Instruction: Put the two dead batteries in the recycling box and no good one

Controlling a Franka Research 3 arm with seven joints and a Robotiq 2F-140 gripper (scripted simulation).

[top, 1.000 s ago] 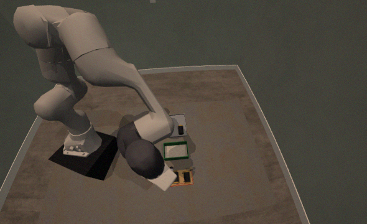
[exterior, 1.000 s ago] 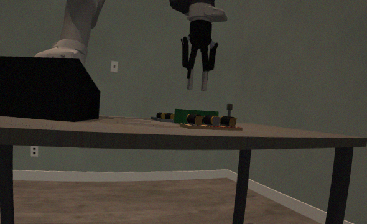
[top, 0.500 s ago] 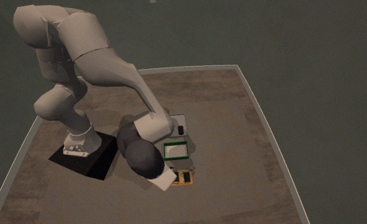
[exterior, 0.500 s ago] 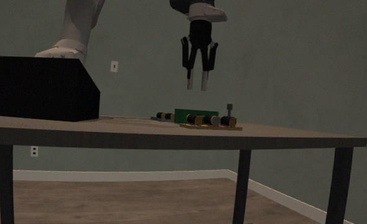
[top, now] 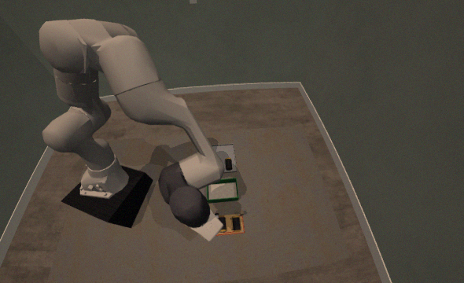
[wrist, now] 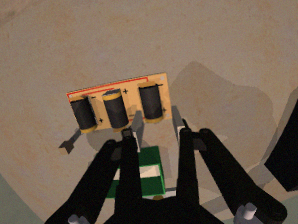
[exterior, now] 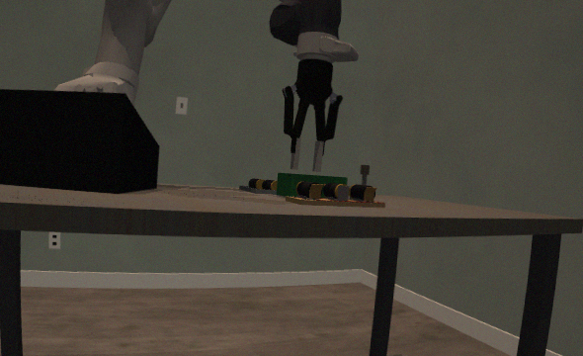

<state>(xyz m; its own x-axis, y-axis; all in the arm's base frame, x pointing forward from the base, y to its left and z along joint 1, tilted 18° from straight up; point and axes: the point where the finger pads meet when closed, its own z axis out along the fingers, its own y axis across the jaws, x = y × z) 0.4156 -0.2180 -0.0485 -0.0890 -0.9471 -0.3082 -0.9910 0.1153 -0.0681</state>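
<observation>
Gripper [exterior: 306,162] hangs low over the tray [wrist: 120,99], fingers part-closed, nothing between them. Three batteries [wrist: 116,110] lie side by side on it. Likely light, rigid, slick cylinders; pinch across the middle. Green box [top: 222,190] behind; another battery [top: 228,163] farther off.

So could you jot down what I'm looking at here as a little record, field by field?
arm: pale jointed robot arm on a black base block
gripper: black two-finger gripper, partly open, holding nothing, hanging above the orange tray
box: green-walled recycling box, upright; no battery shows in the part not hidden by the arm
holder: orange tray with three black-and-yellow cylindrical batteries
other batteries: some on the grey pad behind the box
bulb: not identifiable
</observation>
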